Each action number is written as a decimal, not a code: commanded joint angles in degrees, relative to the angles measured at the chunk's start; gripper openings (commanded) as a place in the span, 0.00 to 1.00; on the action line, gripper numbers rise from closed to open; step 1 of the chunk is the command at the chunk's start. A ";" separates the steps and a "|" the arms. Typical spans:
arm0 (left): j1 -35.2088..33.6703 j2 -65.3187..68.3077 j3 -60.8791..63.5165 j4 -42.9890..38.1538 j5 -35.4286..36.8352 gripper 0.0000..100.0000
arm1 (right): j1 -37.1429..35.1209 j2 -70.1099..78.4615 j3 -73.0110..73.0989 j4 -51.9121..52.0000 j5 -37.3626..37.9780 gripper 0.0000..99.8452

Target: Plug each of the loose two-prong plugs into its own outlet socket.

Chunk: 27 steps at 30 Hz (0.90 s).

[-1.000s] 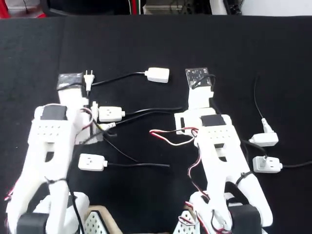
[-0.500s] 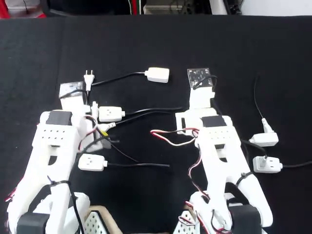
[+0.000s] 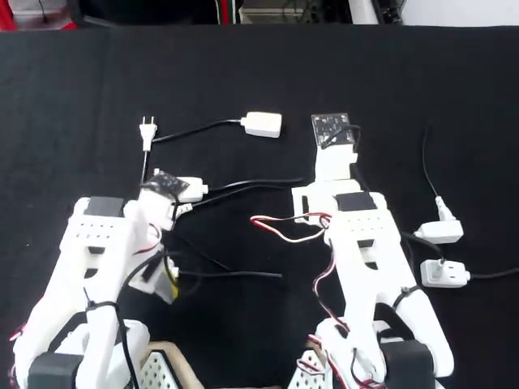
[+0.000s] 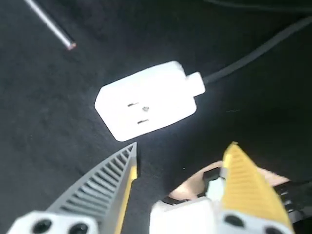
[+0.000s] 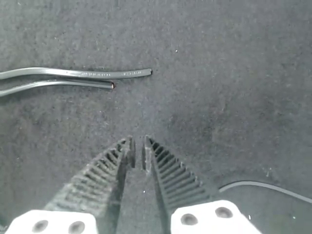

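**Operator:** Hovering my left gripper (image 4: 184,145) just above the outlet socket (image 4: 146,105), toward the near-left corner of the tabletop (image 3: 65,97). The fingers are spread wide with nothing between them. The socket's two slots face up, and its cord leads away across the cloth.

**Supervisor:** Where's the loose one?

**Operator:** The two-prong plug (image 3: 147,128) lies toward the far-left corner with its prongs pointing at the far edge. Its cord runs back toward my left arm.

**Supervisor:** And your right side?

**Operator:** My right gripper (image 5: 138,146) sits over bare cloth, pinched nearly together and holding nothing. Two cable ends (image 5: 131,73) lie just beyond it. Near the right edge I see the right-edge socket (image 3: 439,232) and the second right-edge socket (image 3: 444,273), each apparently with a plug seated.
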 commanded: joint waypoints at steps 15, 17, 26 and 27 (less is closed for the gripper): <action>-5.58 -0.44 6.73 -15.65 -1.49 0.16 | 0.97 -0.13 -0.31 -1.14 0.44 0.04; -6.02 -0.09 5.05 -17.05 -1.67 0.16 | 0.97 -0.13 -0.31 -1.14 0.44 0.04; -6.02 0.18 5.93 -27.16 15.12 0.16 | 0.97 -0.13 -0.31 -1.14 0.44 0.04; -6.02 0.18 5.32 -27.34 17.05 0.16 | 0.97 -0.13 -0.31 -1.14 0.44 0.04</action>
